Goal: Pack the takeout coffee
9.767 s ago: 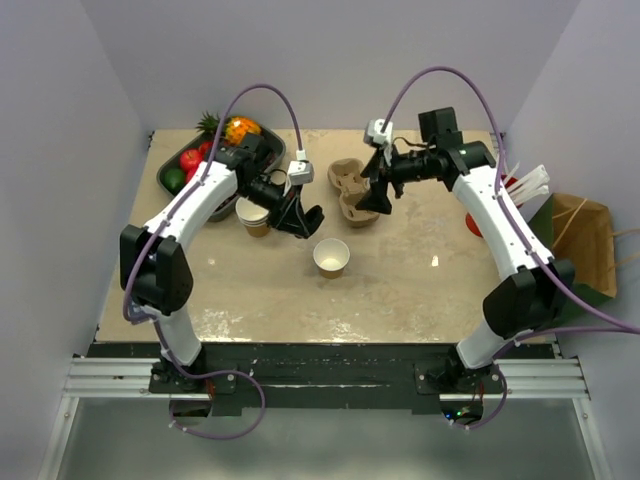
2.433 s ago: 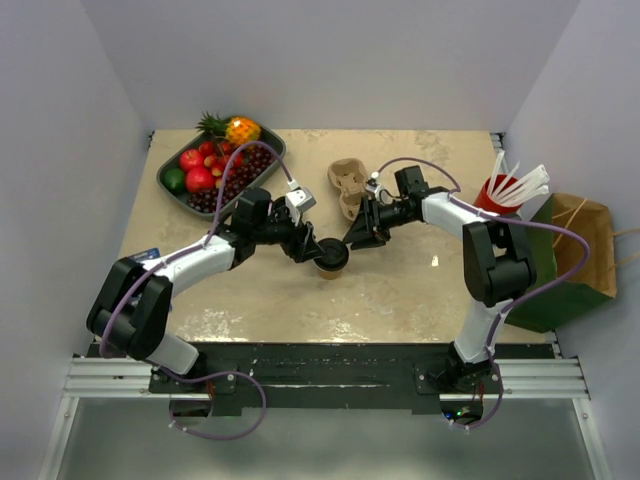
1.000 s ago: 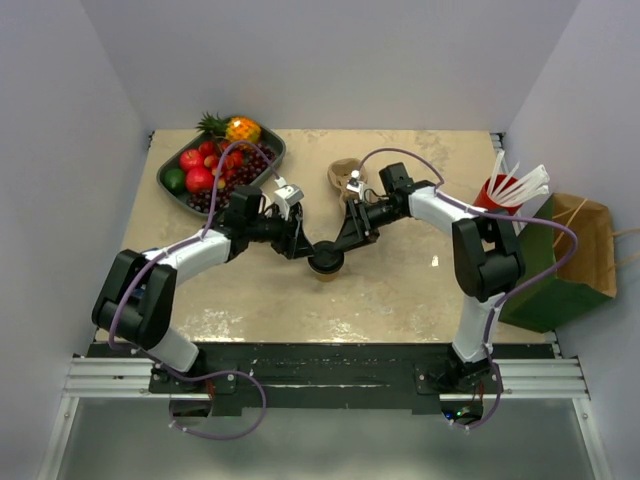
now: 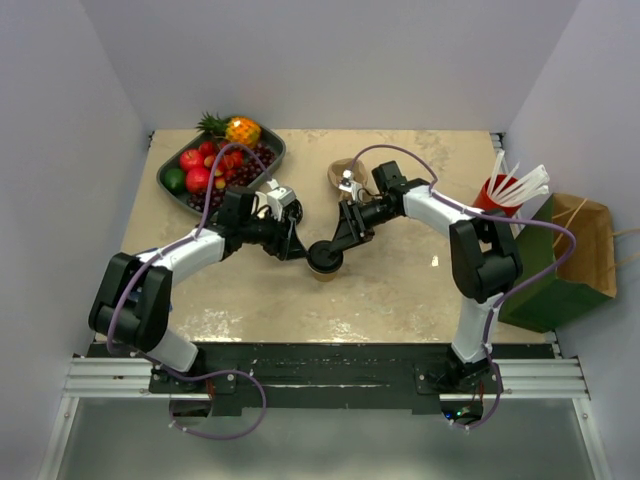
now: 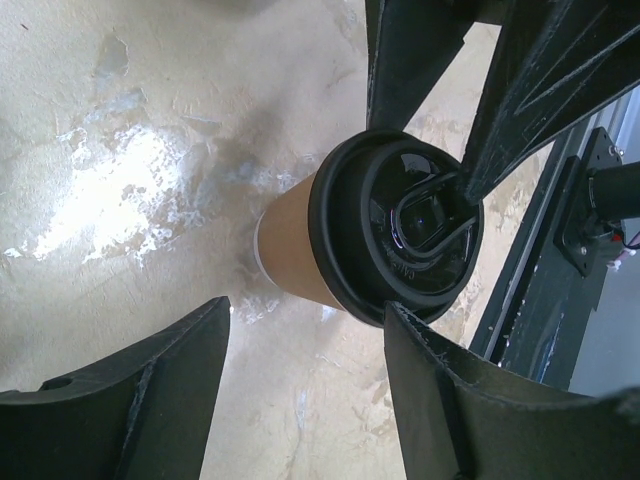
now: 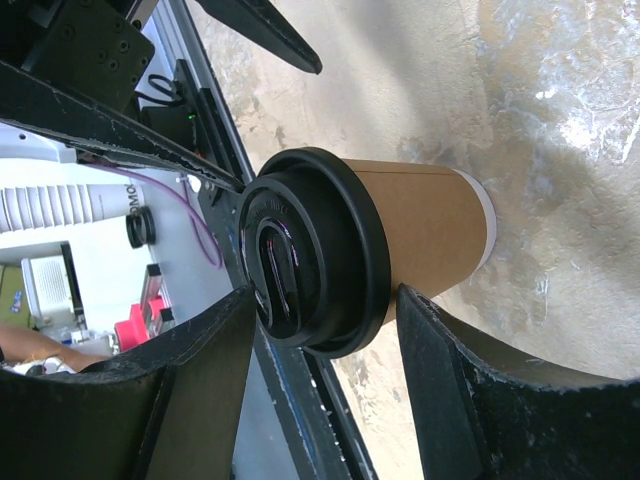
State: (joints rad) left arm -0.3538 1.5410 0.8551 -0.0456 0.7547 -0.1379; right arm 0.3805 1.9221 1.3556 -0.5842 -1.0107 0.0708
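One takeout coffee cup [image 4: 324,260] stands upright mid-table, kraft-tan with its black lid [image 5: 400,230] on. My left gripper [image 4: 298,250] is open just left of it; in the left wrist view [image 5: 310,310] the cup [image 5: 288,255] lies beyond the tips, one fingertip [image 5: 400,318] close to the lid's rim. My right gripper [image 4: 341,240] comes in from the upper right, open. In the right wrist view [image 6: 328,298] its jaws stand wide astride the lid [image 6: 310,250], one over the top, one beside the cup wall [image 6: 430,235].
A pulp carrier [image 4: 342,178] lies behind the right gripper. A dark tray of fruit [image 4: 172,162] sits at the back left. At the right edge stands a red cup of white straws [image 4: 503,190], with a brown paper bag [image 4: 580,245] beyond it.
The cup, open ten seconds ago, now wears its lid. Over the last second my left gripper drew back to the left a little. The right gripper barely shifted.
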